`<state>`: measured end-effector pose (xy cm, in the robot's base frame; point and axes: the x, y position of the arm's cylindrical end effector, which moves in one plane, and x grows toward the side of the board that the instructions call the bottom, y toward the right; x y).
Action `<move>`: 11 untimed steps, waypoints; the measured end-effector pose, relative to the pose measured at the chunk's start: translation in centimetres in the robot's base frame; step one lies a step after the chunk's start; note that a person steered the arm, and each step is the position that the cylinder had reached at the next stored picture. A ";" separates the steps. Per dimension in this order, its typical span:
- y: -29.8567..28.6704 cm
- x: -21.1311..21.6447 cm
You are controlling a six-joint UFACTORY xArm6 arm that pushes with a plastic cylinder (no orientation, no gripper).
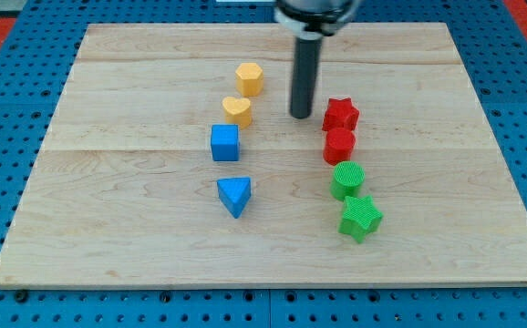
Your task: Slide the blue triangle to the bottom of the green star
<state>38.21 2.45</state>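
A wooden table (108, 228) holds coloured blocks. The blue triangle (234, 195) sits left of the green star (360, 217), well apart. The rod's tip (301, 116), the gripperless end effector holding nothing, rests near the red star (340, 114). The triangle looks light, rigid; push its left face

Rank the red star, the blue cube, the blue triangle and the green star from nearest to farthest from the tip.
From my tip:
1. Red star, just to the view's right.
2. Blue cube, to the lower left.
3. Blue triangle, farther down on the left.
4. Green star, lowest, on the right.
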 end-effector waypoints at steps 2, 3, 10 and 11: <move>-1.5 7.8; -5.3 8.7; -5.7 16.9; -5.3 14.9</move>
<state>53.08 -2.81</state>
